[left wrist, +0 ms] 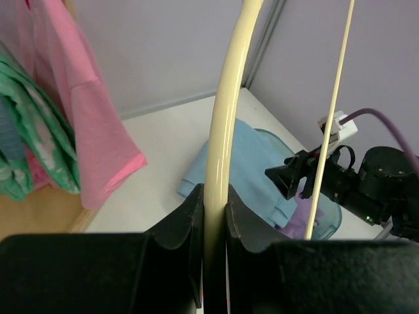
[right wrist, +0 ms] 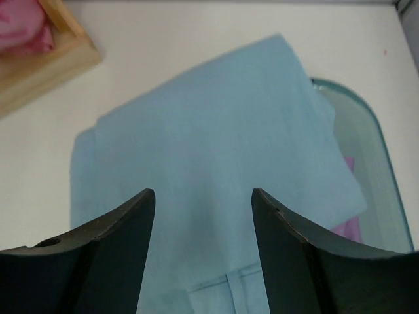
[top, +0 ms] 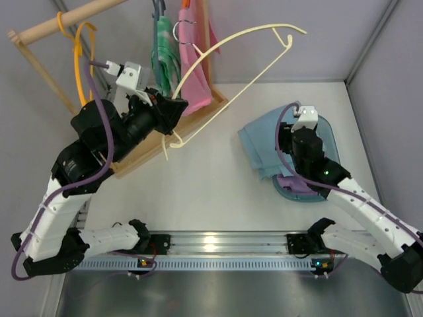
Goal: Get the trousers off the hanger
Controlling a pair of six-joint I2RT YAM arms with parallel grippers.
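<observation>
The light blue trousers [top: 261,142] lie folded on the table, partly over a blue tray [top: 330,139], clear of the hanger. They also show in the right wrist view [right wrist: 209,150] and the left wrist view [left wrist: 245,170]. The cream hanger [top: 228,46] is bare and held up in the air. My left gripper [top: 175,109] is shut on the hanger's frame [left wrist: 219,163] near one end. My right gripper [right wrist: 203,196] is open and empty, well above the trousers.
A wooden rack [top: 198,112] at the back left holds a pink garment [top: 195,66], a green patterned garment [top: 165,56] and a yellow-orange hanger [top: 80,59] on its rod. A purple cloth [top: 294,185] lies in the tray. Walls close the back and right.
</observation>
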